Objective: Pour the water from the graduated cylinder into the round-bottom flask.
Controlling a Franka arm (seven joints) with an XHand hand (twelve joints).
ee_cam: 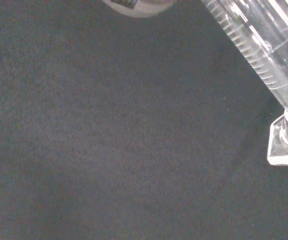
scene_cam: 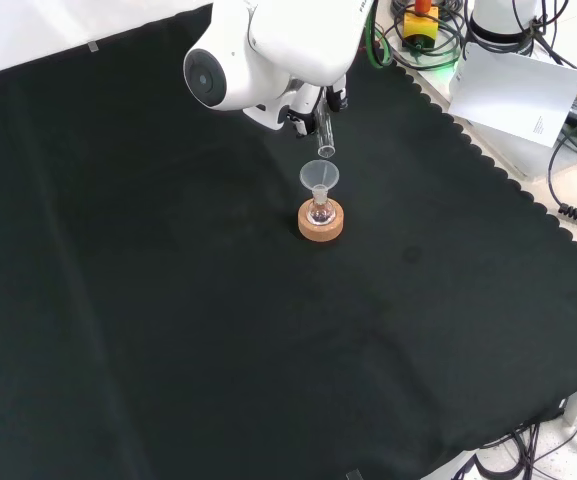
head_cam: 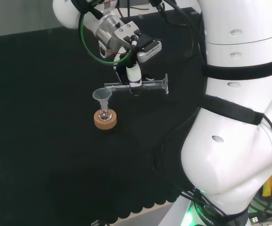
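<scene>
Above the funnel (head_cam: 101, 95) in the round-bottom flask (head_cam: 104, 114), the hand (head_cam: 134, 74) gripped the graduated cylinder (head_cam: 136, 85) tipped level; pouring seemed underway, unfinished.

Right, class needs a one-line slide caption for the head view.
The hand tips the graduated cylinder sideways over a funnel in the round-bottom flask on its cork ring.

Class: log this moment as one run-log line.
phase: pouring | hand: shut on graduated cylinder, held about level, mouth over funnel | round-bottom flask: on cork ring
</scene>
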